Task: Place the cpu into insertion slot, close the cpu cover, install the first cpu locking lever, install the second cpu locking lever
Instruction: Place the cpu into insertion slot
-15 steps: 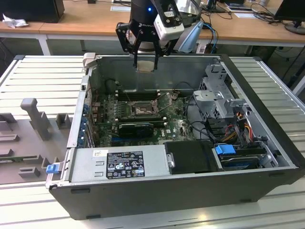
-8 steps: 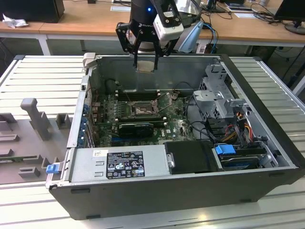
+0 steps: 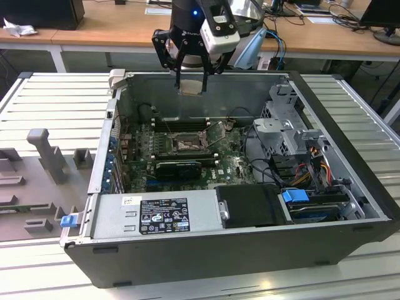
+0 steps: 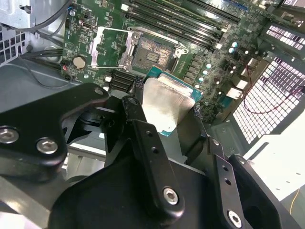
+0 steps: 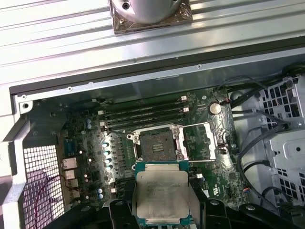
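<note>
My gripper [image 3: 190,88] hangs above the open computer case, near its back wall, shut on the cpu [image 3: 190,84], a flat pale silver-beige square. In both wrist views the cpu [image 5: 162,193] [image 4: 167,102] sits flat between the black fingers [image 4: 138,98]. The insertion slot [image 5: 157,144] [image 4: 150,55] [image 3: 187,144] lies below on the green board, dark-centred, silver-rimmed and uncovered. The cpu cover [image 5: 208,140] [image 4: 108,45] is swung open and lies beside the slot. The gripper is well above the slot and apart from it.
Long black memory slots [image 5: 143,112] run beside the socket. A black card [image 3: 178,166], the power supply [image 3: 162,215], a drive cage [image 3: 284,125] and cables [image 3: 312,165] fill the case. Grey fixtures [image 3: 47,153] stand on the table at the exterior view's left.
</note>
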{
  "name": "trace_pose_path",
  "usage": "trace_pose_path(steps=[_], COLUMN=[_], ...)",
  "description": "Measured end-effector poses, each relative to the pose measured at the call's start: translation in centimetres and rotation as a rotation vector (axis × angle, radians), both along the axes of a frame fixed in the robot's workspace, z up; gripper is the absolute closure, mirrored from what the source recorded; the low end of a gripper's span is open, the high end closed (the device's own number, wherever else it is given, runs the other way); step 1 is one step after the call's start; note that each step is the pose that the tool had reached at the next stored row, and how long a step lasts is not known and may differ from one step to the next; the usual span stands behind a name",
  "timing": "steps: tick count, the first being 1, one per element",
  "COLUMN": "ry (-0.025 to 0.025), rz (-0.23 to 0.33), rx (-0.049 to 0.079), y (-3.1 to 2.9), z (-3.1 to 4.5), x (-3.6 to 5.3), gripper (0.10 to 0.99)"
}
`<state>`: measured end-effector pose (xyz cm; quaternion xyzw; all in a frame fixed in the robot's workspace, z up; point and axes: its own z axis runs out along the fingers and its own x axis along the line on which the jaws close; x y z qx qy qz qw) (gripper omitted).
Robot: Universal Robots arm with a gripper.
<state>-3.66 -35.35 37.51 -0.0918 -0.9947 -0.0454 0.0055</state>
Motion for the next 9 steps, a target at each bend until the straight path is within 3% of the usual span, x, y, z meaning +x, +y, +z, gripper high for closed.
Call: trace_pose_path(steps=[9], ry=[0.0], rz=[-0.017], rx=[0.0], y=[0.0], z=[-0.02], x=[0.0], gripper=[0.557])
